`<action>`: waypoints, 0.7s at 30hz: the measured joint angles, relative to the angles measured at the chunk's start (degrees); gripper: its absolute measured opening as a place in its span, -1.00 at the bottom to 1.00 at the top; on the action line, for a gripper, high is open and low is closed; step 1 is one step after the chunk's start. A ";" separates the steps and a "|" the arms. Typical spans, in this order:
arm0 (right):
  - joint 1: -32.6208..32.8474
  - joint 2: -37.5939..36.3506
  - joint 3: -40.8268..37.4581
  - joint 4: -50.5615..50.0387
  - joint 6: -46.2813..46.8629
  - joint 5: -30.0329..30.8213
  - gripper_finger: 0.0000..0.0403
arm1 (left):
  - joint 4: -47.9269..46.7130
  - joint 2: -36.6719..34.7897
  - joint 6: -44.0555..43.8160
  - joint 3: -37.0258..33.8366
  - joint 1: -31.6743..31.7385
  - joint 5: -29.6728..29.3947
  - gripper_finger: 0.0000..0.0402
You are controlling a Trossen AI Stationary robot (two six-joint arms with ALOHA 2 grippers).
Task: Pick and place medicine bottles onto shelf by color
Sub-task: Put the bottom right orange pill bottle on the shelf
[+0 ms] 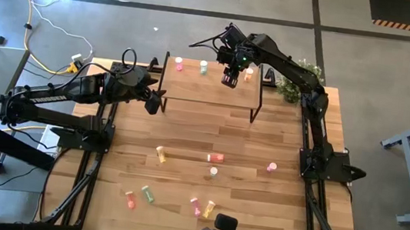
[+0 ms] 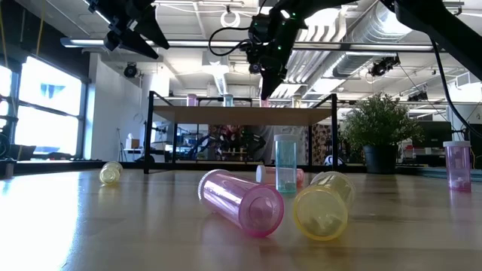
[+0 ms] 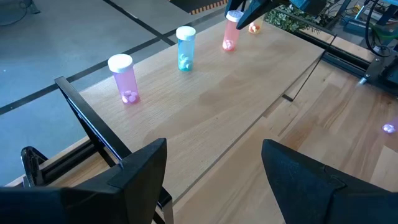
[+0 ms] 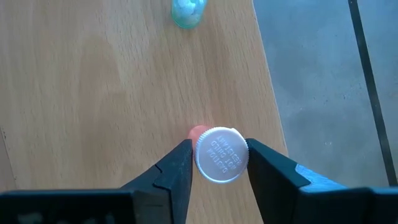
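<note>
While the right gripper (image 4: pixel 216 163) hangs over the back edge of the shelf (image 1: pixel 212 90), its fingers (image 4: pixel 177 171) stand partly open on either side of the white cap of a pink-red bottle (image 4: pixel 219 152) that stands upright on the shelf board; the pads sit just beside the cap, and whether they actually press it cannot be told. Along the same back edge, farther toward the left arm, a green bottle (image 3: pixel 185 48) stands upright with small pale pills in its bottom, and beyond it a pink bottle (image 3: pixel 124 78) stands upright, also with a few pills inside. On the other side of the gripped-at bottle, toward the shelf's right end, an orange bottle (image 1: pixel 249 74) stands. The left gripper (image 3: pixel 211 180) hovers off the shelf's left end, above the tabletop (image 1: pixel 187 132), its fingers spread wide and holding nothing. In front of the shelf, more bottles lie scattered on the tabletop: a yellow one (image 1: pixel 160 154) and a red-orange one (image 1: pixel 216 157) lying on their sides, a pink one (image 1: pixel 272 167) toward the right arm's base, and near the front edge a red one (image 1: pixel 130 199), a green one (image 1: pixel 148 194), a pink one (image 1: pixel 195 205) and a yellow one (image 1: pixel 210 207). From tabletop height the nearest lying bottles, pink (image 2: pixel 241 202) and yellow (image 2: pixel 324 207), look clear-walled and empty.
</note>
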 joint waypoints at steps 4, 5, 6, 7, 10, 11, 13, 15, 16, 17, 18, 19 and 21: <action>0.00 0.00 0.00 -0.01 -0.01 0.00 -0.18 | 0.00 0.01 0.01 0.00 0.00 0.00 0.27; 0.00 0.00 0.00 -0.01 -0.02 0.00 -0.14 | 0.00 0.01 0.01 -0.01 0.00 0.00 0.27; 0.00 0.00 0.00 0.02 0.00 0.00 -0.11 | 0.00 0.01 0.01 -0.01 0.00 0.00 0.27; 0.00 0.00 0.00 0.14 -0.02 0.02 -0.08 | 0.00 0.02 0.01 0.00 0.00 0.00 0.27; 0.00 0.00 0.00 0.75 -0.01 1.47 -0.04 | 0.00 0.00 0.00 0.00 -0.01 0.00 0.27; 0.00 0.00 0.00 0.72 -0.02 2.36 -0.04 | 0.00 0.01 0.01 0.00 0.01 0.00 0.27; 0.00 0.00 0.00 0.62 0.16 2.99 -0.03 | 0.00 0.00 0.02 0.00 0.01 0.00 0.27; 0.00 0.00 0.00 0.18 0.47 3.01 -0.03 | 0.00 0.01 0.00 -0.01 0.01 0.00 0.27; 0.00 0.00 0.00 0.00 0.50 3.02 -0.03 | 0.00 0.00 0.02 0.00 -0.01 0.00 0.27; 0.00 0.00 0.00 -0.08 0.54 2.99 -0.03 | 0.00 0.02 0.02 0.00 0.01 0.00 0.27; 0.00 0.00 0.00 -0.13 0.61 2.97 -0.03 | 0.00 0.00 0.01 0.00 -0.01 0.00 0.27; 0.00 0.00 0.00 -0.12 0.61 2.95 -0.03 | 0.00 0.00 0.00 0.00 0.00 0.00 0.27; 0.00 0.00 0.00 -0.13 0.63 2.95 -0.03 | 0.00 0.02 0.00 0.00 0.00 0.00 0.27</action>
